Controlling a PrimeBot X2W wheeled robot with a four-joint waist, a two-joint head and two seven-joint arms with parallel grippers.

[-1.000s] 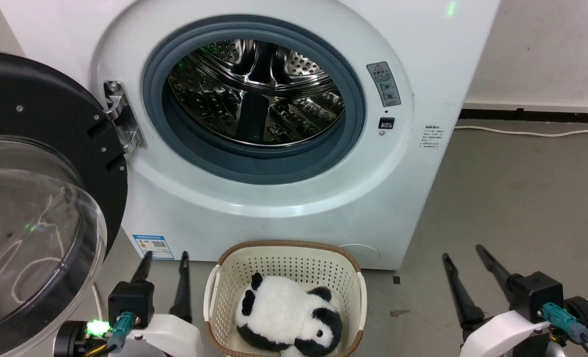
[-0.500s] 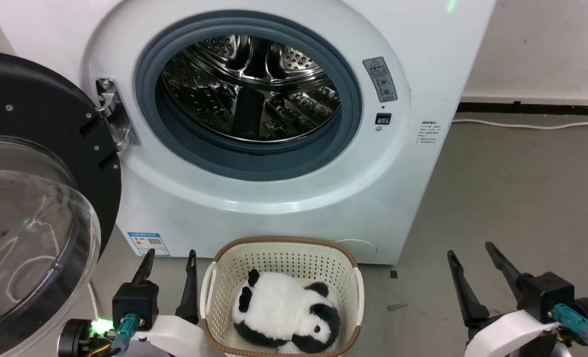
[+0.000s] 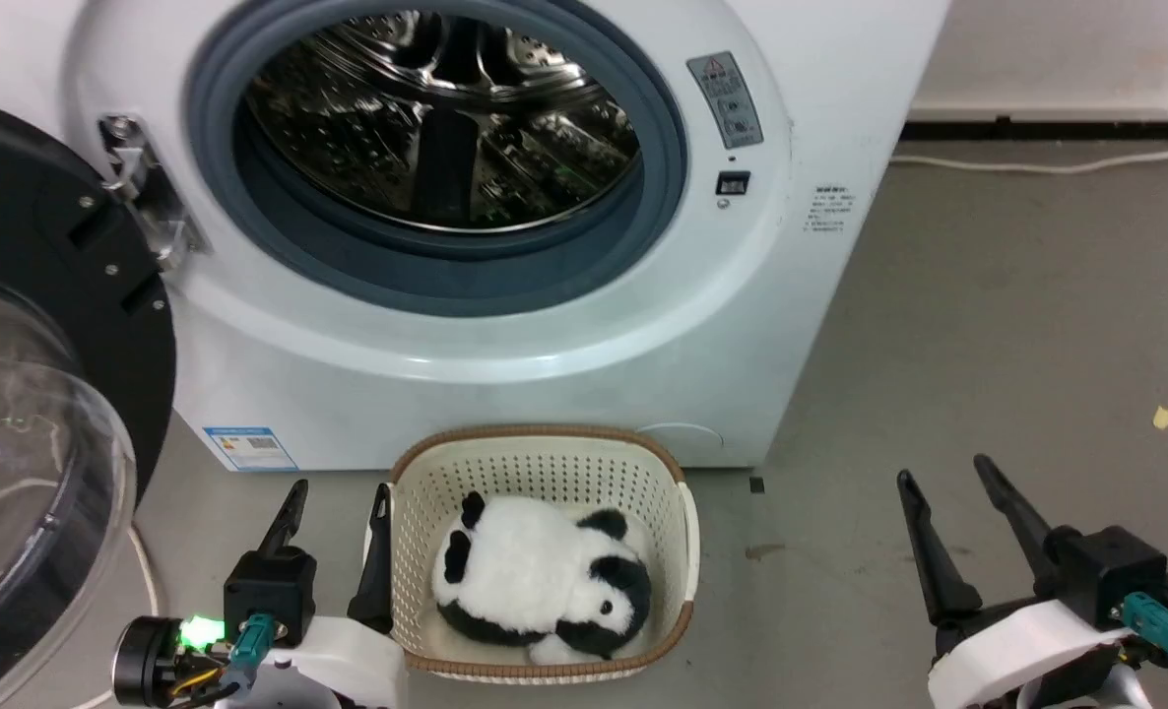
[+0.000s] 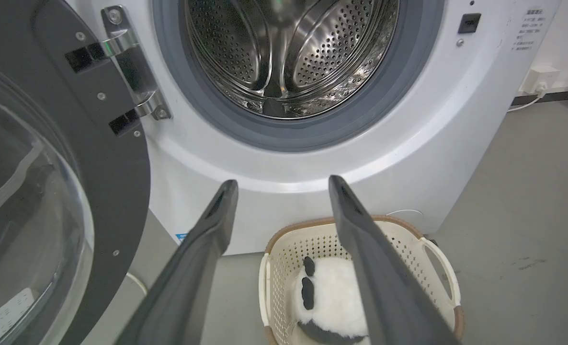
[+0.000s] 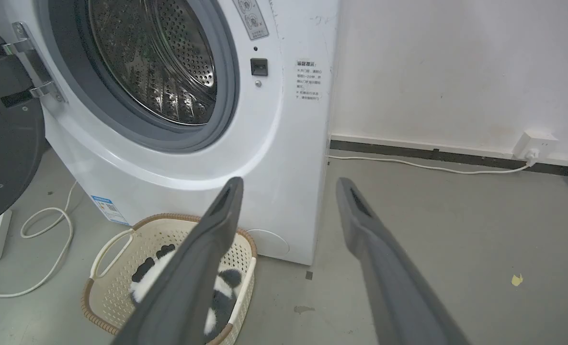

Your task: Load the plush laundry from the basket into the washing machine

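**Panda lies just right of the left pincer, over the basket wall**

The fluffy black-and-white panda plush (image 3: 535, 581) lies on the floor of the small cream perforated plastic basket (image 3: 545, 478), which stands against the foot of the large white front-loading washing machine (image 3: 505, 364). Its long axis seems to run crosswise, slanting from far left to near right.

The left pincer (image 3: 340, 485) is spread wide and empty. Its inner finger is just beside the basket's left wall, so this arm is clearly the nearer. The right pincer (image 3: 943, 468), also wide and empty, hangs well apart over the bare grey concrete floor (image 3: 988, 325).

The reach probably has to clear the brown rim, then drop between the walls. The black-rimmed clear domed door (image 3: 42, 463) crowds the left arm's outer side. The shiny perforated steel drum (image 3: 436, 108) stands open above and behind.
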